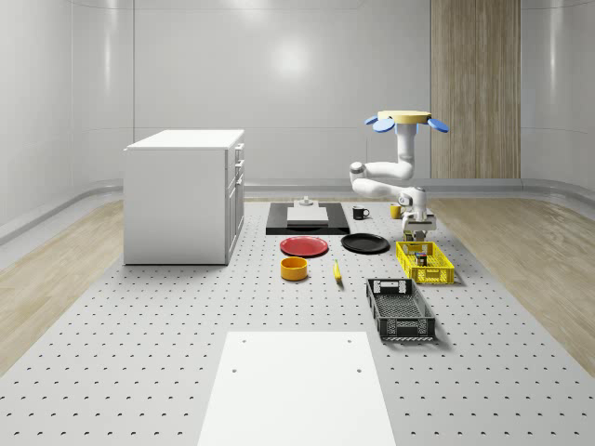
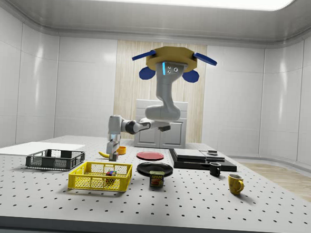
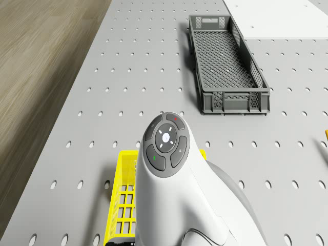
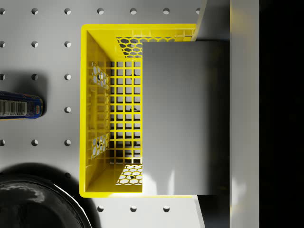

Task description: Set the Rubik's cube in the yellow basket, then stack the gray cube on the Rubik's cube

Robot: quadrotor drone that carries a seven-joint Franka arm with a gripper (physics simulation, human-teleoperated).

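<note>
The drone (image 1: 404, 119) hovers over the table's far right part, its arm bent down toward the yellow basket (image 1: 425, 262). My gripper (image 1: 417, 234) hangs just above the basket's far end, shut on the gray cube (image 4: 183, 118). In the wrist view the gray cube hides much of the yellow basket (image 4: 97, 114) below it. The Rubik's cube (image 2: 110, 173) lies inside the yellow basket (image 2: 100, 176), below my gripper (image 2: 112, 156) and apart from it.
A black crate (image 1: 401, 308) sits in front of the basket. A black plate (image 1: 364, 243), red plate (image 1: 304, 246), orange bowl (image 1: 294, 268) and banana (image 1: 337, 271) lie to the whole-scene view's left. A can (image 2: 156, 179) stands beside the basket. A white cabinet (image 1: 184, 195) stands far left.
</note>
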